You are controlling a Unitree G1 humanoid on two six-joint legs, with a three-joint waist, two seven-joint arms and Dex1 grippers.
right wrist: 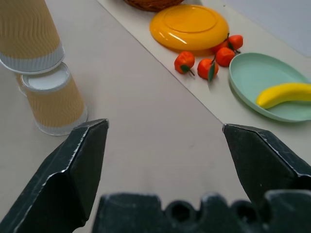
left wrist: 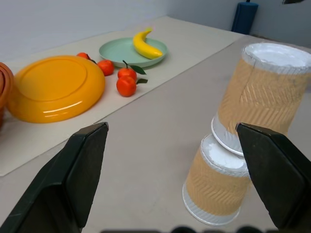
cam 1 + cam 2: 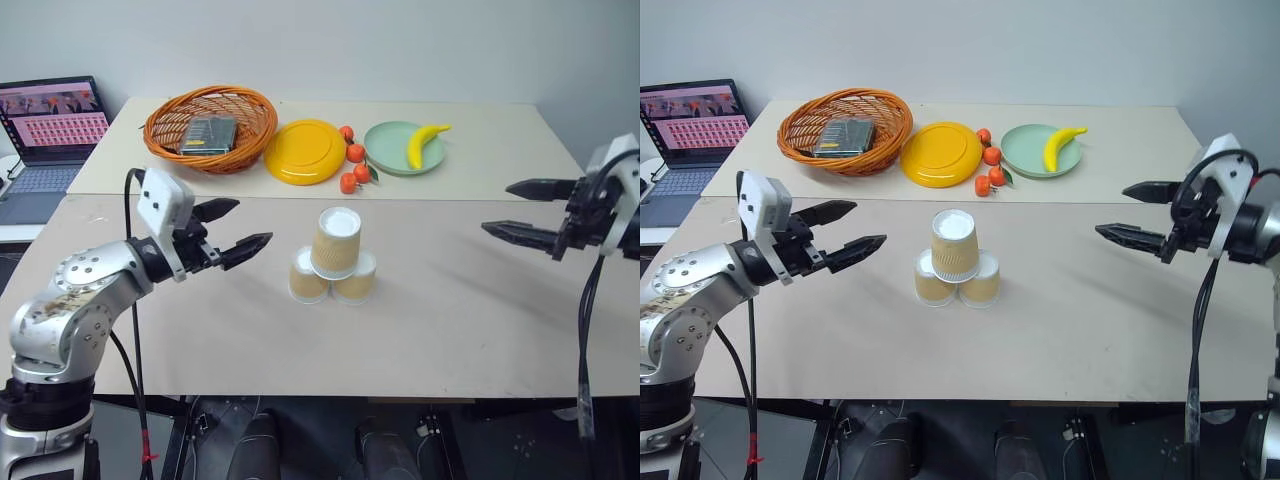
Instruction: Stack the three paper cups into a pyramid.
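The 3 paper cups [image 3: 334,258] stand upside down as a pyramid near the middle of the beige table [image 3: 450,320]: 2 side by side, touching, and 1 resting on top across both. I take that pyramid as my landmark.

My left gripper [image 3: 232,229] hovers to its left, fingers spread wide and holding nothing, pointing toward the cups with bare tabletop between. My right gripper [image 3: 1132,212] hangs well off to the pyramid's right, also wide apart and empty.

Behind the pyramid, across a seam between 2 tabletops, lies a row of things: 4 small oranges [image 3: 354,165] closest, a yellow plate [image 3: 305,151] just left of them, a green plate [image 3: 398,150] with a banana [image 3: 424,143] to their right, and a woven basket [image 3: 210,127] holding a dark flat object farther left. A laptop [image 3: 50,130] sits open on a lower desk well left of the basket.

Nothing stands between either gripper and the cups. In front of the pyramid the table runs bare to its near edge, and the right side is open too. A plain pale wall backs the far table.
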